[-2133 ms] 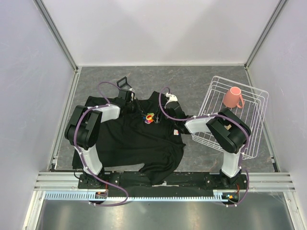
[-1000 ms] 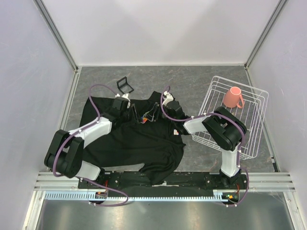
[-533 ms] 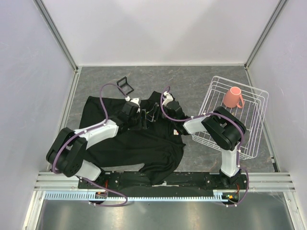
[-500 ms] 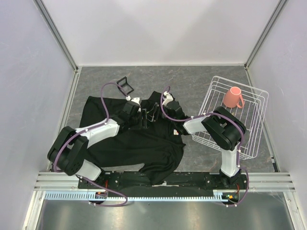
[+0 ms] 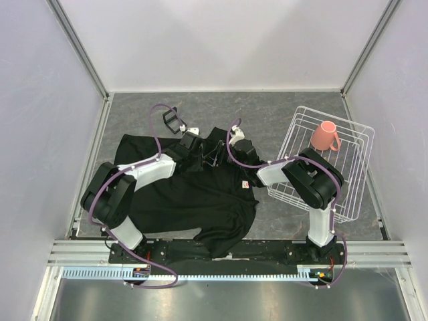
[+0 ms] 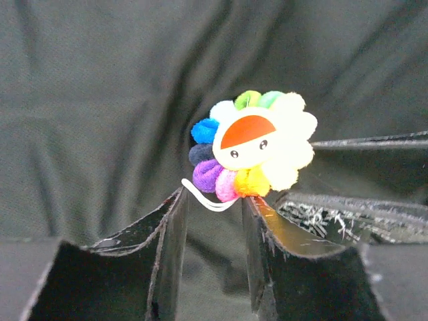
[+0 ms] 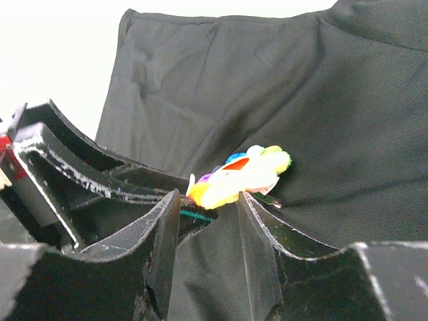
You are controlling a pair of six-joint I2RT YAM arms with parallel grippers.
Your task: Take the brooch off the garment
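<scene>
The garment (image 5: 194,194) is a black T-shirt spread on the table. The brooch (image 6: 254,147) is a small many-coloured flower pinned to it. In the left wrist view it sits just beyond the tips of my left gripper (image 6: 215,197), its lower petals and white loop touching them. The jaws stand apart over bare fabric. My right gripper (image 7: 208,195) comes from the opposite side, open too, with the brooch (image 7: 241,175) resting over its tips. From above, the left gripper (image 5: 202,155) and right gripper (image 5: 217,155) meet at the shirt's upper middle and hide the brooch.
A white wire basket (image 5: 348,167) at the right holds a pink mug (image 5: 326,136). A small black clip-like frame (image 5: 171,119) lies on the table behind the shirt. The shirt's white-red label (image 5: 247,185) shows near the right arm.
The left arm has turned its gripper and shifted it a little, beside the right gripper at the brooch. The right arm has hardly moved.
</scene>
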